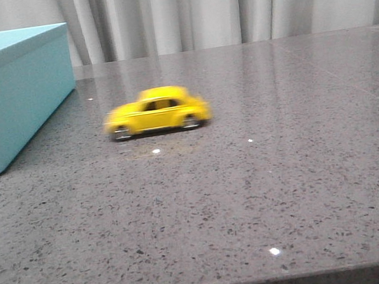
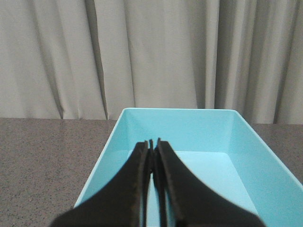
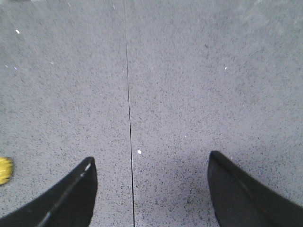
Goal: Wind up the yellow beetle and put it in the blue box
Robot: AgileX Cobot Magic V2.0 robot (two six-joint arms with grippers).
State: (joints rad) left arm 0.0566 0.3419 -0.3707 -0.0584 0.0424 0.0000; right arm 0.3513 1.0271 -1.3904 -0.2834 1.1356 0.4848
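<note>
The small glossy yellow toy beetle [image 1: 157, 111] stands free on the grey speckled counter [image 1: 254, 196], centre-left of the front frame, blurred, probably rolling. The left tool [image 2: 155, 140] is pressed narrow above the turquoise plastic blue box [image 2: 118, 142], while the right tool [image 3: 149, 163] is spread wide and empty.

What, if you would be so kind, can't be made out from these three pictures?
- Yellow beetle: blurred in the front view, so any winding part is unreadable; the right wrist view's edge cuts it to a sliver.
- Blue box: cut off by the front view's left edge; in the left wrist view the shut left end effector hides part of its floor.
- Right end effector: open, absent from the front view.
</note>
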